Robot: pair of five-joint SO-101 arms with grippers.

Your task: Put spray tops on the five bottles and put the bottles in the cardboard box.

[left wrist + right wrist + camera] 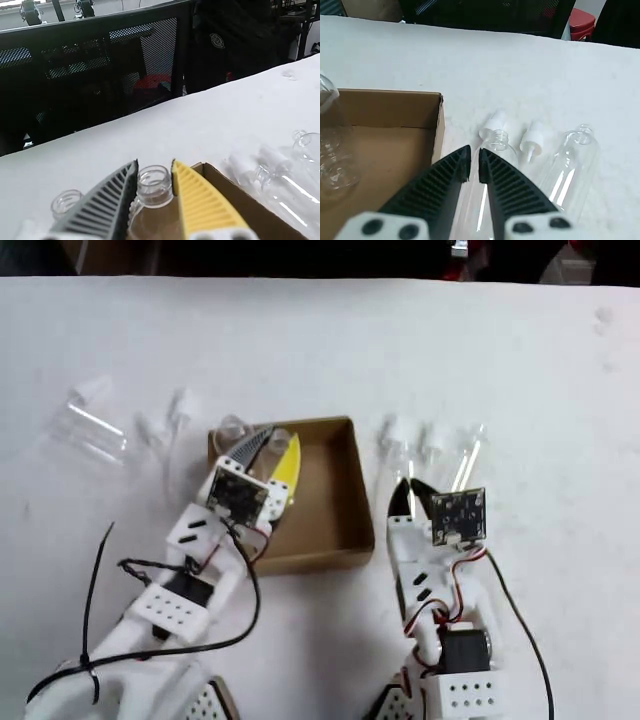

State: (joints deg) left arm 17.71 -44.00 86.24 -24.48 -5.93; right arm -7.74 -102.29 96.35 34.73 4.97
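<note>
As L hand (154, 166) grips topless bottle (153, 189), both hang over cardboard box (226, 186).

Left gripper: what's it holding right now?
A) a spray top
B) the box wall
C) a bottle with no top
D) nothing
C: in the left wrist view the left gripper is clamped on a clear bottle whose neck is open, with no spray top on it.
</note>
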